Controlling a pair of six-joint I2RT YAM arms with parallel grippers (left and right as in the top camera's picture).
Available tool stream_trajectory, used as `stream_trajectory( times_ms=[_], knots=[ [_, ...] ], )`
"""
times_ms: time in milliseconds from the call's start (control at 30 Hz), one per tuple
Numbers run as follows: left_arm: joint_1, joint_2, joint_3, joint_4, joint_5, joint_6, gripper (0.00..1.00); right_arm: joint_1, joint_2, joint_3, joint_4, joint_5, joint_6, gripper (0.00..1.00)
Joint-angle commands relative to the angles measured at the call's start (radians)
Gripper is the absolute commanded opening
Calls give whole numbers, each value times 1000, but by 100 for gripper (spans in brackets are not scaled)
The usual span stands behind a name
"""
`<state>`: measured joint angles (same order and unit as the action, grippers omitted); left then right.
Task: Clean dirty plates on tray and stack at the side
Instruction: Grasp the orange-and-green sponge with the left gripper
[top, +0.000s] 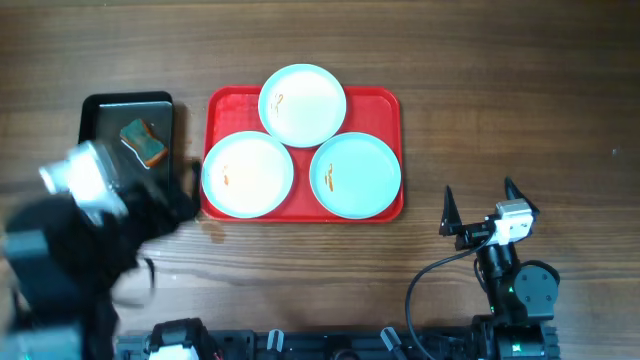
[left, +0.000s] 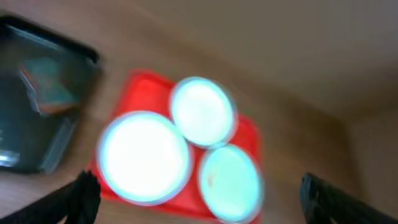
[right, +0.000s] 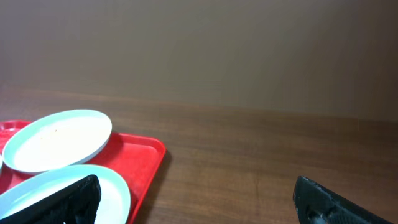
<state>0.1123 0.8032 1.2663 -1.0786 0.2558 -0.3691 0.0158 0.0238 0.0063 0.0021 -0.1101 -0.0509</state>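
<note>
Overhead: three orange-smeared plates (top: 303, 105) lie on the red tray (top: 385, 110)

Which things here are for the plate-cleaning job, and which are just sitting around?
For the job:
- top plate, left plate, right plate, each with orange smears
- red tray under them
- sponge, probably for wiping

Just sitting around:
- black tray, only holding the sponge
- wooden table

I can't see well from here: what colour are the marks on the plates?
Orange smears on the plates, clearest in the overhead view.
</note>
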Motion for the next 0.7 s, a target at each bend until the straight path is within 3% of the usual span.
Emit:
stream_trajectory(
  times_ms=[0, 100, 300, 367, 400, 433, 600, 667],
  knots=[
    [5, 323, 291, -186, -203, 105, 100, -6, -5, -1, 3, 10, -9, 100],
    [5, 478, 372, -199, -207, 103, 100, -6, -5, -1, 3, 10, -9, 100],
    [72, 790, 371, -101, -396, 23, 100, -6, -5, -1, 3, 10, -9, 100],
    [99, 893, 371, -83, -396, 17, 83, -6, -5, -1, 3, 10, -9, 100],
    [117, 957, 371, -76, -396, 17, 70, -6, -5, -1, 3, 10, -9, 100],
    [134, 1015, 371, -70, -396, 17, 67, -6, -5, -1, 3, 10, -9, 100],
    [211, 1191, 371, -22, -388, 17, 71, -6, -5, -1, 3, 10, -9, 100],
    [246, 1239, 371, 6, -322, 23, 73, -6, -5, -1, 3, 10, -9, 100]
  ],
)
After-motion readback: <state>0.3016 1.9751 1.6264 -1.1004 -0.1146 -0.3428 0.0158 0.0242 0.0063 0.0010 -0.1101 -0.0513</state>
